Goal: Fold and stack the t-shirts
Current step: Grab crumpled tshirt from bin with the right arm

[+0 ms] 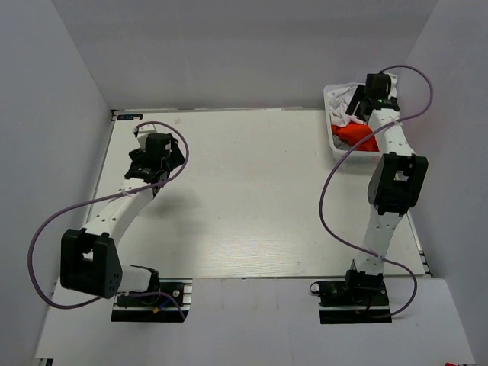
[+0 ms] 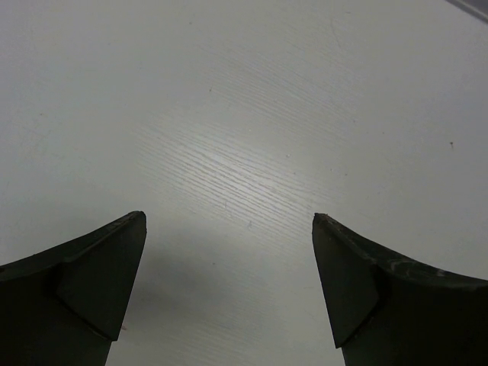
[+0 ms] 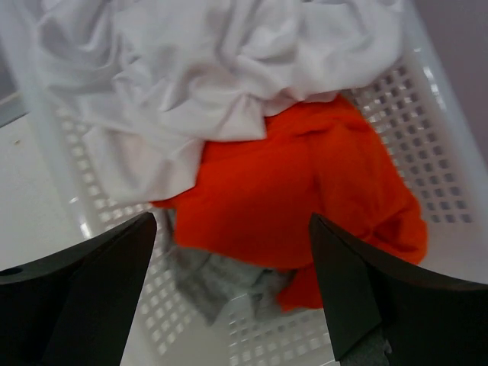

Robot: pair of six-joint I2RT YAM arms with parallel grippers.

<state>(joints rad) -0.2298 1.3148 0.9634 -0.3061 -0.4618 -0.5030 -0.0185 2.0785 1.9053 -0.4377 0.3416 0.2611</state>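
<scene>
Right gripper (image 3: 232, 219) spread wide, nothing held, poised over the basket (image 3: 435, 145). The orange-red t-shirt (image 3: 305, 191) lies between its fingers (probable first pick), with the white t-shirts (image 3: 191, 69) beyond the tips. Left gripper (image 2: 229, 217) equally spread and unladen, with only table (image 2: 244, 91) between its fingers.

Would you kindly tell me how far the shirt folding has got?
Nothing is folded or stacked yet: the orange-red t-shirt and the white t-shirts lie crumpled in the basket. The right gripper hangs open over them, holding nothing; the left gripper is open above the table. All folding remains.
</scene>
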